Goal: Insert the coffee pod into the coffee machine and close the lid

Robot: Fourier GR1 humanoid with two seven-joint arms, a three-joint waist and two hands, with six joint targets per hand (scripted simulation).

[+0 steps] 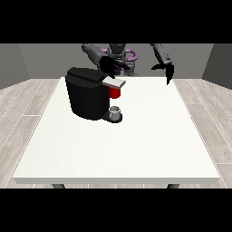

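Nearest the camera: the front edge of the white surface, with two dark legs partly cut off under it.

Fingers of the hand at the view's left: dark, hanging over the top of the coffee machine, just above the grey lid. Spread or curled — cannot tell, since black fingers merge with the black machine top. Contact with the lid also not clear. Arm behind it going up to the robot's body at the far edge of the surface.

Fingers of the hand at the view's right: pointing downward, mostly straight and relaxed, pinching nothing. Held in the air above the far right part of the surface, well apart from the machine.

Coffee machine: black, standing on the left half of the surface. Grey lid sticking out to the right of its top, looking flat or nearly so. Directly under the lid a red part, perhaps the coffee pod or its holder; not possible to tell which. Below, on the machine's base, a small grey cup, upright.

Wooden floor around the surface.
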